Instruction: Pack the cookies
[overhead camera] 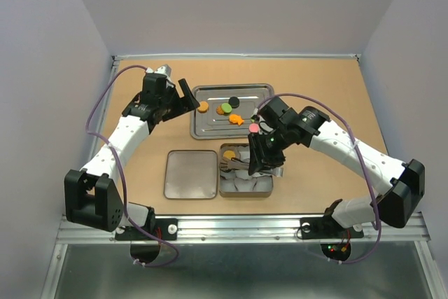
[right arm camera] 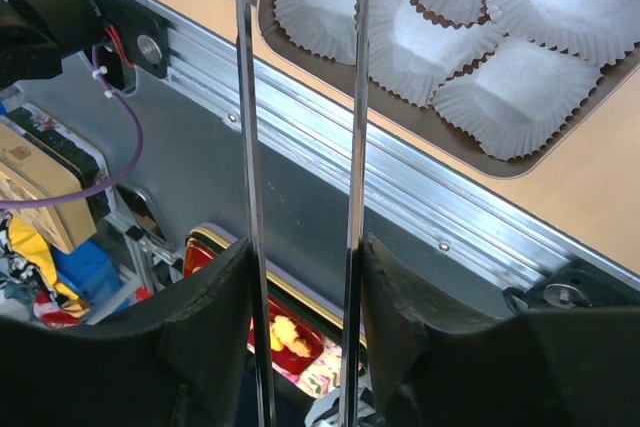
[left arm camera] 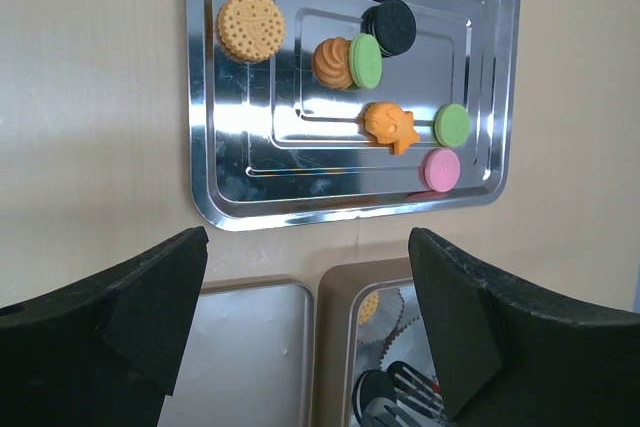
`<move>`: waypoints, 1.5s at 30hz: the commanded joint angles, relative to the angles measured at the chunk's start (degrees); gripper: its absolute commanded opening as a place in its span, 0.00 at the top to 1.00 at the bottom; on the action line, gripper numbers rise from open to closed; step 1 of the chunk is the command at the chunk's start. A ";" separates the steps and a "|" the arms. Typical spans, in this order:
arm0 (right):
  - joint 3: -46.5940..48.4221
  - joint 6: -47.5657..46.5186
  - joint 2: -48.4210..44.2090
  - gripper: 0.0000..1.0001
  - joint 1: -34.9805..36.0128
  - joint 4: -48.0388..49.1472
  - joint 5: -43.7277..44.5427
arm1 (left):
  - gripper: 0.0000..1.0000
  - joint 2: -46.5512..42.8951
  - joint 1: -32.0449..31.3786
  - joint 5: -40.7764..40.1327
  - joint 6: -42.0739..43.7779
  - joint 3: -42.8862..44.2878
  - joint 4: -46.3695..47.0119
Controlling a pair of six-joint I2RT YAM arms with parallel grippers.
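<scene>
Most of the small round cookies (left arm camera: 251, 26), orange, black, green and pink, lie on the shiny steel tray (left arm camera: 200, 97) at the far middle. The right gripper (right arm camera: 305, 287) pinches thin metal tongs (right arm camera: 248, 147) above the near rectangular tin (overhead camera: 245, 194) of white paper cups (right arm camera: 510, 97), probably to place one there. The left gripper (left arm camera: 308, 297), spread wide and empty, hovers at the tray's left.

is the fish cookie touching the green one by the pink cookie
Apart. The left wrist view shows bare tray between the fish cookie and the green cookie.
</scene>
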 commanded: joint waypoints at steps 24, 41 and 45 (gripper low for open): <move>28.08 -2.11 7.76 0.48 -0.01 -11.35 17.54 | 0.07 -0.74 -0.26 -6.80 2.84 10.16 -3.17; 52.25 -7.04 34.83 0.49 -12.93 -11.79 16.76 | 0.07 -10.76 -0.26 -7.69 2.84 2.69 -3.61; 53.67 -7.21 38.00 0.50 -13.11 -11.35 15.27 | 0.07 -11.29 -0.26 -8.74 3.37 2.95 -4.23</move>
